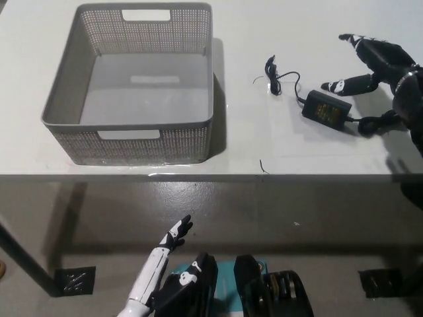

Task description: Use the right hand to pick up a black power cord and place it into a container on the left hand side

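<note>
We list: black power cord [325, 108] on the white table [264, 142], right of the grey basket [132, 135] (empty); right hand [386, 66] spread above it, holding nothing; left hand [175, 233] low, fingers apart.

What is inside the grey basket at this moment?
The grey basket holds nothing visible: only its bare floor shows. The near wall hides a thin strip of floor behind it. The black power cord lies on the table, outside it, near the open right hand.

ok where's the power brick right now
In the head view the power brick lies on the table's right side, well right of the basket, just below the open right hand.
</note>
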{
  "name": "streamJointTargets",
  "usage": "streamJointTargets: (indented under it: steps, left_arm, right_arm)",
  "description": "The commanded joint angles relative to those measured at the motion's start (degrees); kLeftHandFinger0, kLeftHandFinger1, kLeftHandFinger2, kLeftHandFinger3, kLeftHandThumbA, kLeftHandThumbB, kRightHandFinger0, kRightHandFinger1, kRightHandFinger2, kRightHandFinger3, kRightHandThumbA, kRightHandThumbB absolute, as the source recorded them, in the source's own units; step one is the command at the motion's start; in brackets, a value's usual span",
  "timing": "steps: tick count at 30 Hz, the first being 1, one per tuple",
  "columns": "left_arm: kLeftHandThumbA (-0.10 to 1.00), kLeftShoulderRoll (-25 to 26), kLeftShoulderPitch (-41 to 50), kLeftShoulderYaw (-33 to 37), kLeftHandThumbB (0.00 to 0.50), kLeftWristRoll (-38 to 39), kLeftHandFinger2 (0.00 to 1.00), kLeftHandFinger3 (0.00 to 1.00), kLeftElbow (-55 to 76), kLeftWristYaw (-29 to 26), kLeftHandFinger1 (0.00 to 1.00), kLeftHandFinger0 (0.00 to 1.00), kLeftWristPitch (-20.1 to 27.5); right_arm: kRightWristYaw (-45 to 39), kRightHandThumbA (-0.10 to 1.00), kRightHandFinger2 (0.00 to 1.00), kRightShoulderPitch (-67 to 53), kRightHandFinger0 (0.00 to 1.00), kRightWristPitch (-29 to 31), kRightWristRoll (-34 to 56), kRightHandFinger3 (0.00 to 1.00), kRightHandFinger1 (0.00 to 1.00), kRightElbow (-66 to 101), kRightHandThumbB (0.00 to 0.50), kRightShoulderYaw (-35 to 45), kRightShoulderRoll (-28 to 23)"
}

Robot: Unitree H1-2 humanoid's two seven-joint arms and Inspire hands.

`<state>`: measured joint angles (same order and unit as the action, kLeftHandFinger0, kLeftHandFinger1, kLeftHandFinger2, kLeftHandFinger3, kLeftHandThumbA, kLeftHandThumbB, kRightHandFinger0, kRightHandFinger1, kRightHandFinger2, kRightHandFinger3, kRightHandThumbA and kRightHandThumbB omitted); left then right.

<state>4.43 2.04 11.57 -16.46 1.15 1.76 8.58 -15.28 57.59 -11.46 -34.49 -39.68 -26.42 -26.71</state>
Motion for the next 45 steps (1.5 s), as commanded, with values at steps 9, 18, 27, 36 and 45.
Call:
streamJointTargets:
  steps: [9, 18, 27, 36, 45]
  left_arm:
    - [0.71, 0.07, -1.32, -0.31, 0.001, 0.39, 1.00, 1.00, 1.23, -0.12, 1.00, 1.00, 1.72]
    - [0.70, 0.24, -1.95, -0.14, 0.000, -0.21, 1.00, 1.00, 1.65, 0.21, 1.00, 1.00, 0.54]
    - [0.71, 0.47, -3.09, -0.26, 0.009, -0.15, 1.00, 1.00, 1.48, 0.46, 1.00, 1.00, 0.08]
    - [0.75, 0.61, -3.31, -0.22, 0.028, -0.42, 1.00, 1.00, 1.46, 0.31, 1.00, 1.00, 0.23]
    - [0.70, 0.69, -4.53, -0.49, 0.020, 0.40, 1.00, 1.00, 1.50, 0.58, 1.00, 1.00, 0.32]
  right_arm:
    - [-0.74, 0.86, 1.00, 4.42, 1.00, 1.84, -1.25, 1.00, 1.00, -5.42, 0.500, -1.04, 0.48]
    - [2.21, 0.89, 1.00, 4.91, 1.00, 4.78, -1.65, 1.00, 1.00, -12.71, 0.500, -2.48, 3.43]
    - [2.16, 0.87, 1.00, 5.67, 1.00, 5.11, -1.11, 1.00, 1.00, -15.59, 0.500, -2.35, 4.95]
    - [3.82, 0.84, 1.00, 6.95, 1.00, 7.09, -1.31, 1.00, 1.00, -22.30, 0.500, -2.96, 7.04]
    - [5.39, 0.80, 1.00, 9.89, 1.00, 8.66, -1.62, 1.00, 1.00, -32.72, 0.500, -4.46, 9.87]
